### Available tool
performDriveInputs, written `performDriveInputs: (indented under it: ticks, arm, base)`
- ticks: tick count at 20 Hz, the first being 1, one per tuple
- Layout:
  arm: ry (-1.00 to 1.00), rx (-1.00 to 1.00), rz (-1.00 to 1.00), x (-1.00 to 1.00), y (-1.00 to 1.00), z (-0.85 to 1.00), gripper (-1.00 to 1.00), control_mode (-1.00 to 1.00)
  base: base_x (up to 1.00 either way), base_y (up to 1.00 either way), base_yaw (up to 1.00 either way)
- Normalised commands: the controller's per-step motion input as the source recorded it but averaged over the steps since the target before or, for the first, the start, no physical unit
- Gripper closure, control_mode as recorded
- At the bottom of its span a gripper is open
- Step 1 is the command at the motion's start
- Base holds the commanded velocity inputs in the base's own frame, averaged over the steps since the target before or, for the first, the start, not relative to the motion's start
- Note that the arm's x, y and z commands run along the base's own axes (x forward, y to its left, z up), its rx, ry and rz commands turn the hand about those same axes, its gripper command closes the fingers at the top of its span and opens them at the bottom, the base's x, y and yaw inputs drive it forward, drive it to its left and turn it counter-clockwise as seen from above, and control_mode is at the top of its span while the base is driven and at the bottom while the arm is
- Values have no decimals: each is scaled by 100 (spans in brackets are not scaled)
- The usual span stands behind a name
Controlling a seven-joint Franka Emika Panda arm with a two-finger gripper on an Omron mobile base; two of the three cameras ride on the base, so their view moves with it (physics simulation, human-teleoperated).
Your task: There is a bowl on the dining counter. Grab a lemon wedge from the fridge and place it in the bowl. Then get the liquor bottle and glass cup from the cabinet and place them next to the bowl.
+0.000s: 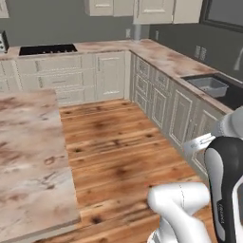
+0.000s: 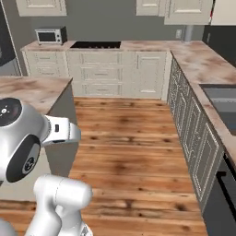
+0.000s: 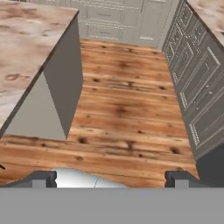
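Note:
The dining counter (image 1: 28,156) of veined beige stone runs along the left; its corner and grey side panel also appear in the right base view (image 2: 32,90) and the hand view (image 3: 26,52). My gripper (image 3: 111,179) hangs over the wooden floor beside that counter's end. It is open, with its two dark fingertips (image 3: 43,177) far apart and nothing between them. Closed cream wall cabinets (image 1: 142,9) hang above the far counters. The bowl, lemon wedge, fridge, liquor bottle and glass cup are out of view.
Wooden floor (image 1: 118,142) stretches ahead between the island and the cream base cabinets (image 1: 161,99) on the right. A sink (image 1: 209,85) sits in the right wall counter. A black cooktop (image 1: 47,49) and a microwave (image 2: 50,35) are on the back counter.

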Motion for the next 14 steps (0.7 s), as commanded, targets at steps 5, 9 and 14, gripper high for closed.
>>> performDriveInputs:
  ticks: [5, 9, 14]
  arm:
    - [0, 0, 0, 0, 0, 0, -100, 100]
    - [0, 0, 0, 0, 0, 0, -100, 100]
    - [0, 0, 0, 0, 0, 0, -100, 100]
  base:
    - [100, -67, 28]
    - [100, -57, 28]
    - [100, -29, 15]
